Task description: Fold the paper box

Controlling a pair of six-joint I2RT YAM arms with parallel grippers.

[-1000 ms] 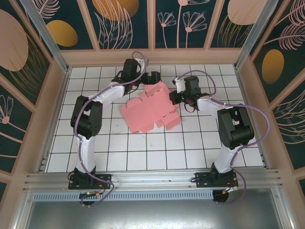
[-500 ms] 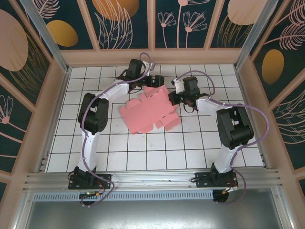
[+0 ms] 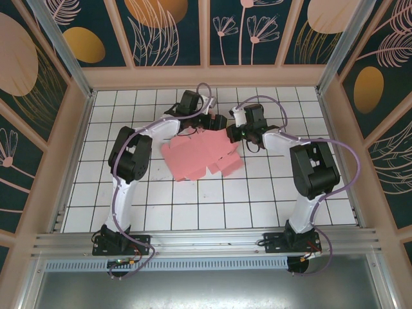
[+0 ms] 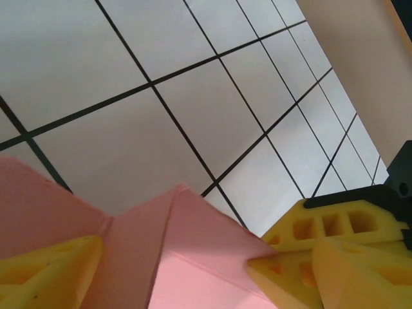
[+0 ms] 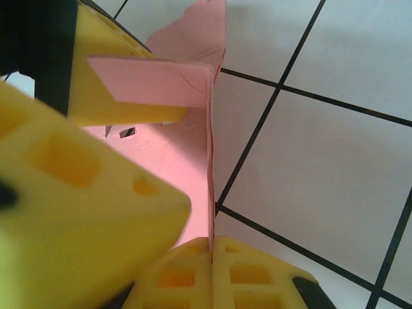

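One pink thin-card paper box (image 3: 196, 156). Two white-and-black robot arms: left arm (image 3: 119, 199), right arm (image 3: 302, 206). One white tiled desk (image 3: 193, 206).

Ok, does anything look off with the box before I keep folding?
No tear or crush shows. The paper box lies askew to the floor tiles, and one far flap stands upright, pinched in the right gripper, with the left gripper beside it. That fits a fold under way.
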